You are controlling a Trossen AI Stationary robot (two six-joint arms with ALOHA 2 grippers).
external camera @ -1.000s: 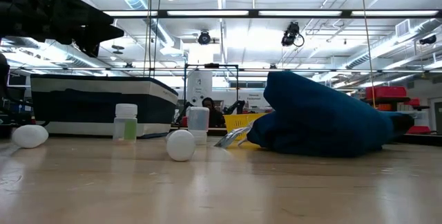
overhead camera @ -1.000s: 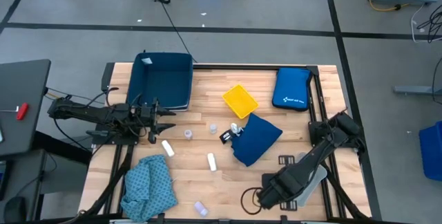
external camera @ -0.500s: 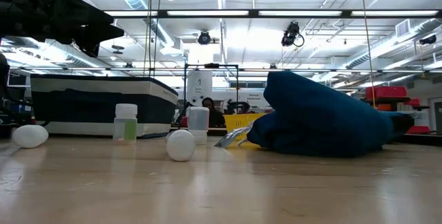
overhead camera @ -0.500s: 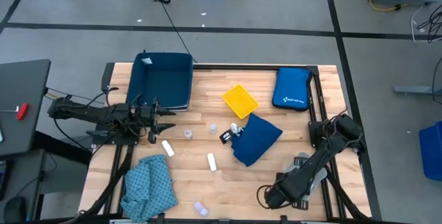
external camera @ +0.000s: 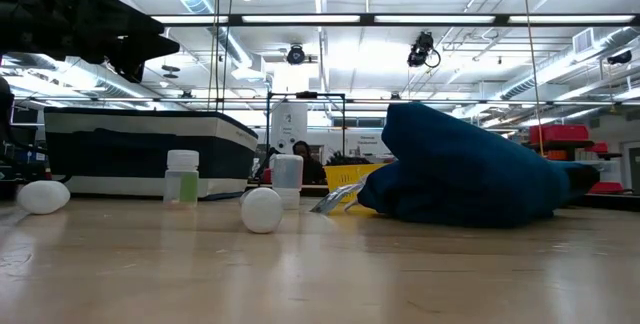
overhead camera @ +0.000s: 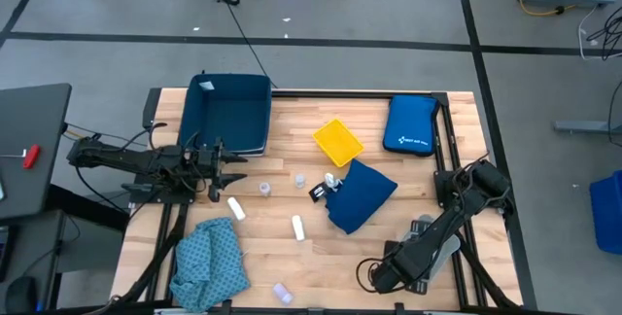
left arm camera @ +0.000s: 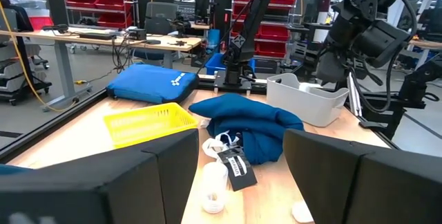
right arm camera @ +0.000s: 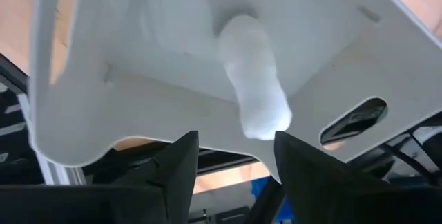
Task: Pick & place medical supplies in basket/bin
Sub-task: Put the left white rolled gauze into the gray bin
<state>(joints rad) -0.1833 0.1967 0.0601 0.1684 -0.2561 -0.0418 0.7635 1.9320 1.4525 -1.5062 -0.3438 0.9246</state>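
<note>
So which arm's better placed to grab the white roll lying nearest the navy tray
The left, probably. Its end effector, fingers open, hovers just beside that white roll, near the navy tray. The right end effector is far across the table over the white bin, where another roll already lies.

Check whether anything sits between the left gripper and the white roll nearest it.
Nothing visible. The left gripper hovers open by the navy bin; only bare table separates it from the white roll. A clear vial stands aside. The right gripper is over the white bin.
</note>
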